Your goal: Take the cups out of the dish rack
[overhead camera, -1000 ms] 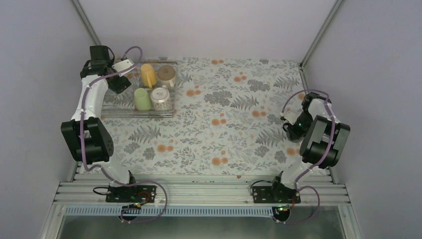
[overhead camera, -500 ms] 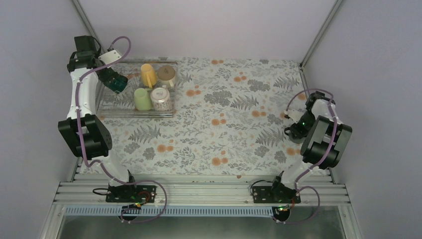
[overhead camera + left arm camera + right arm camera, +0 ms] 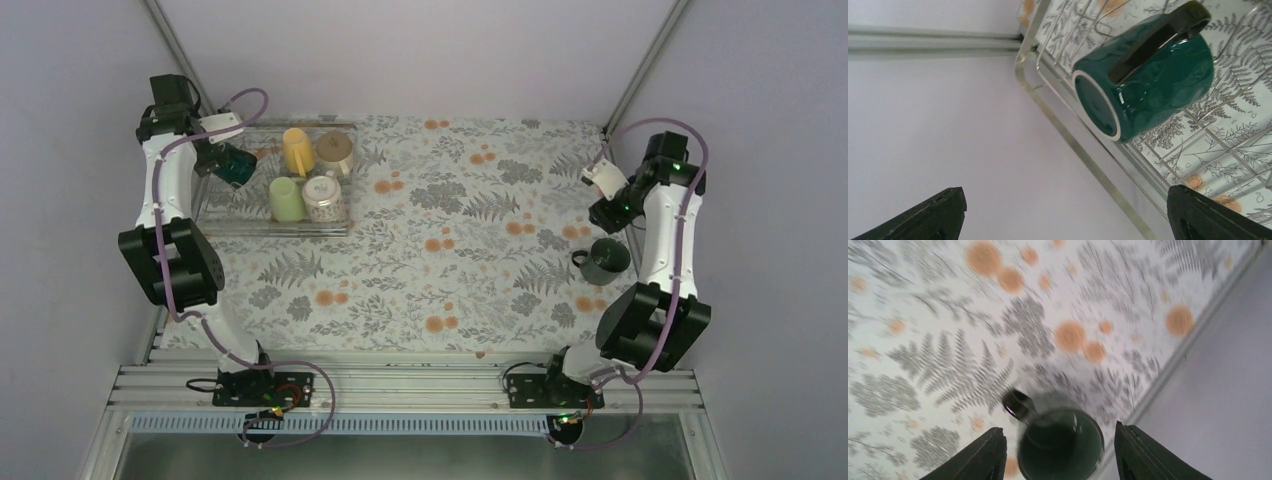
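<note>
Status: one of six unloaded. The dark mug [image 3: 606, 260] stands upright on the bench [image 3: 450, 270] near its right edge. The right claw [image 3: 1059, 434] is released, above the mug and clear of it.

Five are in the rack [image 3: 262, 231]:
- teal mug [image 3: 238, 166], on its side
- yellow mug [image 3: 296, 150]
- cream mug [image 3: 335, 152]
- pale green mug [image 3: 286, 199]
- patterned mug [image 3: 324, 201]

The left claw [image 3: 1066, 200] is spread wide and empty beside the teal mug, probably the next to go.
</note>
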You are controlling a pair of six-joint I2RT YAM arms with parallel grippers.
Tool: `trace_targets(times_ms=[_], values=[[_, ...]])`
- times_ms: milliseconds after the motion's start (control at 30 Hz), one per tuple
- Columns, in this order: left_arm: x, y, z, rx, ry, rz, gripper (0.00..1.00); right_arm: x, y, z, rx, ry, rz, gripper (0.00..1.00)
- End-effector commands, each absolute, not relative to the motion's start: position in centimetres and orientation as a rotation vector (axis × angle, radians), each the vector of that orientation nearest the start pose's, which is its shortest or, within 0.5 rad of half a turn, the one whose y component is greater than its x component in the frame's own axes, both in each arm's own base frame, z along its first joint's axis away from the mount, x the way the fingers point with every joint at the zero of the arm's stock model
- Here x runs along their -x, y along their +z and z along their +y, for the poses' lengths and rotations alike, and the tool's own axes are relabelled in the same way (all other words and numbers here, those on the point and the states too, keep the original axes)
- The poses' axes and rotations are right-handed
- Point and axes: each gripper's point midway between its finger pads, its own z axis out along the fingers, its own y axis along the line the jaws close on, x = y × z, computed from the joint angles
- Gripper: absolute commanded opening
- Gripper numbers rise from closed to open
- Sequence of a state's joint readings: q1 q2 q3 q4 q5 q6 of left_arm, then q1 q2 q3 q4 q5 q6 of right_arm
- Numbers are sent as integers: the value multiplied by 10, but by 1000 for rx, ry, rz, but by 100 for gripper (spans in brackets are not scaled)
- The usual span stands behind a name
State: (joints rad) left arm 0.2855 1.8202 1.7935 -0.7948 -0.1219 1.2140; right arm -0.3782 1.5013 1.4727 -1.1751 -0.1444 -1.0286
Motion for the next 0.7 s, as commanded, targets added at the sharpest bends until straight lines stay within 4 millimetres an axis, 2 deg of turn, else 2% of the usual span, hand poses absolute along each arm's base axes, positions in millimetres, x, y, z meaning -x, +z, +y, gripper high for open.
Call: trace_targets(times_ms=[0, 67, 167, 267, 300, 367, 533, 667], values=[[-484, 250, 148, -1329, 803, 2142, 99, -323, 224, -35, 1040, 88, 2469, 57], [-488, 256, 136, -1421, 774, 2037, 99, -330, 232, -17, 1053, 146, 2421, 57], [-483, 250, 116, -1612, 671, 1927, 99, -334, 237, 9, 1090, 234, 2366, 57], [-489, 243, 110, -1712, 647, 1862, 93, -340, 238, 26, 1112, 266, 2327, 57], [-494, 244, 108, -1723, 638, 1851, 90, -342, 238, 31, 1115, 271, 2318, 56], [-499, 229, 108, -1763, 553, 1885, 88, -344, 239, 37, 1124, 280, 2300, 56], [-511, 214, 108, -1812, 413, 1934, 82, -346, 244, 46, 1106, 307, 2287, 56], [-503, 191, 98, -1901, 270, 1929, 79, -346, 242, 49, 1108, 306, 2288, 56]])
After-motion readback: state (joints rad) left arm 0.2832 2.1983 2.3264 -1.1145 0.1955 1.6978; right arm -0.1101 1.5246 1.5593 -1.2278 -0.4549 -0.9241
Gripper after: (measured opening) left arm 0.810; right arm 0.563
